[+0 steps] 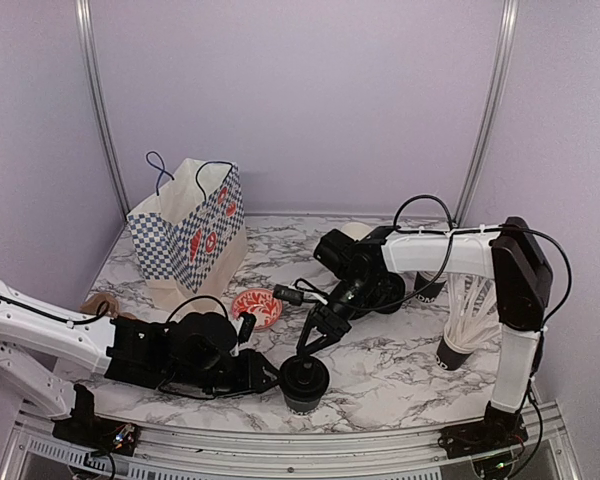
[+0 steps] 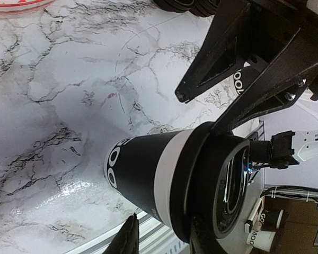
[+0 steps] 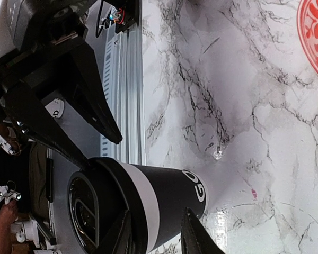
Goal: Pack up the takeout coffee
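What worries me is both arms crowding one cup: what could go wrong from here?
1. The left gripper and the right gripper are both open right at the same lidded cup, so their fingers could clash.
2. The cup stands close to the front rail. A sideways nudge might tip it off the table.
3. Fingers sit near the lid. A squeeze there might pop it loose.

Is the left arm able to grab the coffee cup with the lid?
Probably yes. The lidded cup stands right in front of the left end effector, which is open, with nothing between them. The right end effector hangs open close above the lid, so they might bump.
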Robot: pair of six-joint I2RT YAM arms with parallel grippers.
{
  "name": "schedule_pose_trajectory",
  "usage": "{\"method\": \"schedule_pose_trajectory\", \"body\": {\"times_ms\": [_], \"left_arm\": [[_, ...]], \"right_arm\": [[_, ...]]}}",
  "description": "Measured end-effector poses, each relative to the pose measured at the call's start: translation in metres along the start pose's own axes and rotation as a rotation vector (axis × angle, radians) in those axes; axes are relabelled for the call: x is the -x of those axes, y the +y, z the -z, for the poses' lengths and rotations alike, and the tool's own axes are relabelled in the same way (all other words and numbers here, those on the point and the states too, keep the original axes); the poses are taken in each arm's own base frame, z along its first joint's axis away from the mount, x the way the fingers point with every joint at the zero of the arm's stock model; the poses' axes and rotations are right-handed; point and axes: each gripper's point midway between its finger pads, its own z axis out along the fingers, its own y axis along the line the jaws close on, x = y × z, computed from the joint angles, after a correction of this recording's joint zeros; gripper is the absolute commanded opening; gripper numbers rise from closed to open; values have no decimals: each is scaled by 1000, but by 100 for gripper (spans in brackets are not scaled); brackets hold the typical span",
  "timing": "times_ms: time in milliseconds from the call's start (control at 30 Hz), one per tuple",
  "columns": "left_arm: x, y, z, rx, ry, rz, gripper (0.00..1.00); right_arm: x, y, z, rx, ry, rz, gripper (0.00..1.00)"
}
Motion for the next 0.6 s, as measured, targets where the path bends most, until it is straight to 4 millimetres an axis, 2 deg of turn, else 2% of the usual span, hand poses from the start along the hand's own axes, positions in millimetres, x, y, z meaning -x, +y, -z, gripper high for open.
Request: {"method": "schedule_pose_trajectory", "body": {"times_ms": [300,600], "left_arm": [[-3,-10,-7,22,44,-51,31],[-7,-7,-14,49,73,-56,29]], "right_arm": [[-6,1,3,-17,-6,11,27],[-9,1,4,-30,-9,25,21]]}}
